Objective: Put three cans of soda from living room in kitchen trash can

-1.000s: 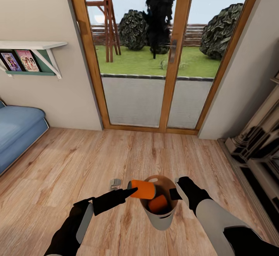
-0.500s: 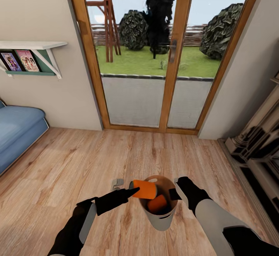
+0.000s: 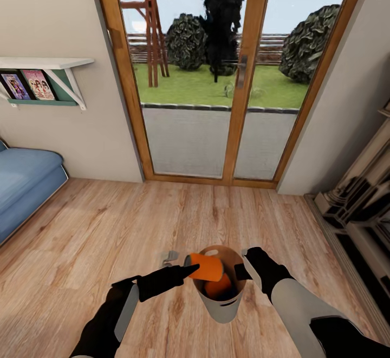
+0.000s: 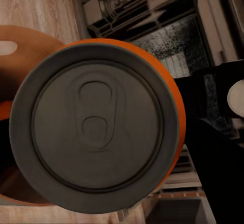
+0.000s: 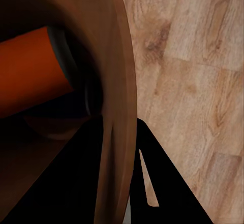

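Left gripper (image 3: 187,267) clamped on an orange can (image 3: 206,266), held sideways, grey top toward the wrist camera — the top (image 4: 96,132) shows its pull tab there. The can sits over the bin's rim at about 10 o'clock, partly above the opening.

Right gripper (image 3: 242,267) pinches the bin wall at 3 o'clock; in the right wrist view one finger (image 5: 66,183) lies inside the wall and the other outside, with the wall (image 5: 119,107) between them.

Bin (image 3: 221,306): pale outside, orange-brown inside, upright over the plank floor (image 3: 97,228). A second orange can (image 3: 219,286) lies inside it, low, tilted; same can in the right wrist view (image 5: 30,71).

A small grey object (image 3: 169,257) lies on the floor at 10 o'clock from the bin — too small to identify.

Beyond: wood-framed glass doors (image 3: 216,76) at 12 o'clock, blue sofa (image 3: 24,184) at 9, shelf (image 3: 46,71) above it, dark cabinet (image 3: 363,206) at 3.
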Tool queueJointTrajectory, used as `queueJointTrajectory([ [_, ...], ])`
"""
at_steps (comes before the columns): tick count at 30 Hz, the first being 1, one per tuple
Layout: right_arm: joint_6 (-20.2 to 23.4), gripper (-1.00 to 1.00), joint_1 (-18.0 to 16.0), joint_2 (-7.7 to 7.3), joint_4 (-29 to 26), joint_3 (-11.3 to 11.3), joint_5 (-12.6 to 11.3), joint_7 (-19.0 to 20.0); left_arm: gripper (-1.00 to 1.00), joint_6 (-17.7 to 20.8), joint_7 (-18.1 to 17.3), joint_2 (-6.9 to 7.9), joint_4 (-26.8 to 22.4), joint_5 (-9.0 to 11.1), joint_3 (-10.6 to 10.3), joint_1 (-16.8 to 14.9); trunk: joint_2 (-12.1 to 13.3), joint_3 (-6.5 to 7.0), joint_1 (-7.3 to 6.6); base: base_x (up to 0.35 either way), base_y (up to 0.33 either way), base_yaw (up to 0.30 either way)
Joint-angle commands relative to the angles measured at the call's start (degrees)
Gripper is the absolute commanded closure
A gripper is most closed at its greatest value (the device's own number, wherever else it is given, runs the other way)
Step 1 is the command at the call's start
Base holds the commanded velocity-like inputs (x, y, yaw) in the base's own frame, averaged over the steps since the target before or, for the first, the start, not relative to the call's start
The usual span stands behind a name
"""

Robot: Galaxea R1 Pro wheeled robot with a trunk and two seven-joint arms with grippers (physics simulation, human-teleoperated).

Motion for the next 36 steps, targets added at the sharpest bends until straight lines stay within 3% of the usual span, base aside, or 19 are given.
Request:
queueJointTrajectory([
  [1, -0.1, 1.00, 0.0, 0.02, 0.0, -0.1, -0.6, 0.2, 1.00, 0.0, 0.0, -0.09, 0.0, 0.0, 0.0, 0.0, 0.0, 0.01, 0.00, 0.000, 0.000, 0.000],
  [6, -0.1, 1.00, 0.0, 0.04, 0.0, -0.1, -0.6, 0.2, 1.00, 0.0, 0.9, -0.46, 0.0, 0.0, -0.2, 0.0, 0.0, 0.01, 0.00, 0.000, 0.000, 0.000],
  [9, -0.1, 1.00, 0.0, 0.04, 0.0, -0.1, -0.6, 0.2, 1.00, 0.0, 5.0, -0.58, 0.0, 0.0, -0.2, 0.0, 0.0, 0.01, 0.00, 0.000, 0.000, 0.000],
  [13, -0.1, 1.00, 0.0, 0.04, 0.0, -0.1, -0.6, 0.2, 1.00, 0.0, 6.7, -0.95, -0.1, 0.1, -0.3, 0.0, 0.0, 0.01, 0.00, 0.000, 0.000, 0.000],
  [26, -0.1, 1.00, 0.0, 0.04, 0.3, -0.1, -0.6, 0.2, 1.00, -0.1, 7.5, -1.69, 0.0, 0.1, -1.1, 0.0, 0.0, 0.01, 0.00, 0.000, 0.000, 0.000],
  [27, -0.1, 1.00, 0.0, 0.04, 0.3, -0.1, -0.6, 0.2, -1.00, -0.1, 7.5, -1.73, 0.0, 0.1, -1.1, 0.0, 0.0, 0.01, 0.00, 0.000, 0.000, 0.000],
  [36, -0.1, 1.00, 0.0, 0.04, 0.3, -0.1, -0.6, 0.2, -1.00, -0.1, 7.6, -1.83, 0.1, 0.0, -1.1, 0.0, 0.0, 0.01, 0.00, 0.000, 0.000, 0.000],
])
